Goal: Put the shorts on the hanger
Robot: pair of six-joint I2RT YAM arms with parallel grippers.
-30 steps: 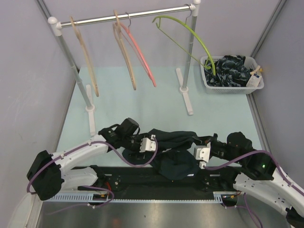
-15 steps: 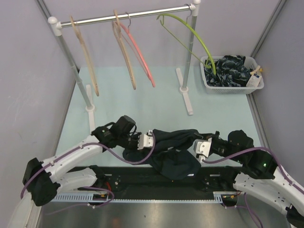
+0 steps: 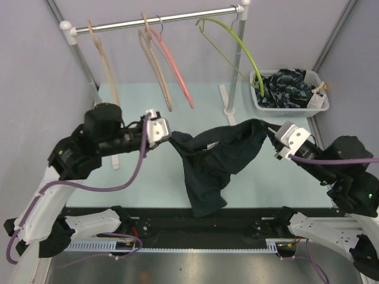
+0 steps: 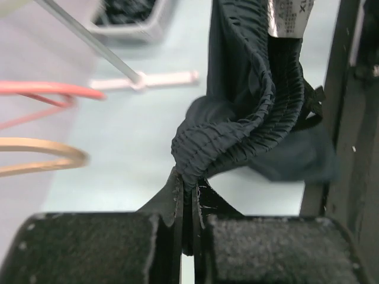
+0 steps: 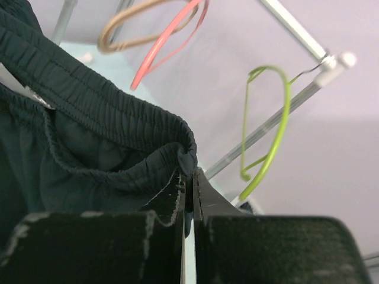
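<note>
The dark navy shorts [image 3: 216,157] hang in the air above the table, stretched by the waistband between both arms. My left gripper [image 3: 170,134] is shut on the left end of the waistband [image 4: 237,142]. My right gripper [image 3: 267,131] is shut on the right end [image 5: 118,127]. A white label [image 4: 290,18] shows in the left wrist view. The lime-green hanger [image 3: 237,47] hangs at the right end of the rail, above and behind the shorts, apart from them; in the right wrist view the hanger [image 5: 275,130] lies beyond the jaws.
Two beige wooden hangers [image 3: 106,71] [image 3: 155,68] and a pink hanger [image 3: 174,68] hang on the metal rail [image 3: 160,19], which stands on two white-footed posts [image 3: 234,77]. A white basket [image 3: 290,90] of dark clothes sits at the back right. Grey walls close in both sides.
The left gripper shut on the waistband. Both arms then rose and spread apart, lifting the shorts off the near table edge and stretching them out toward the rail.
</note>
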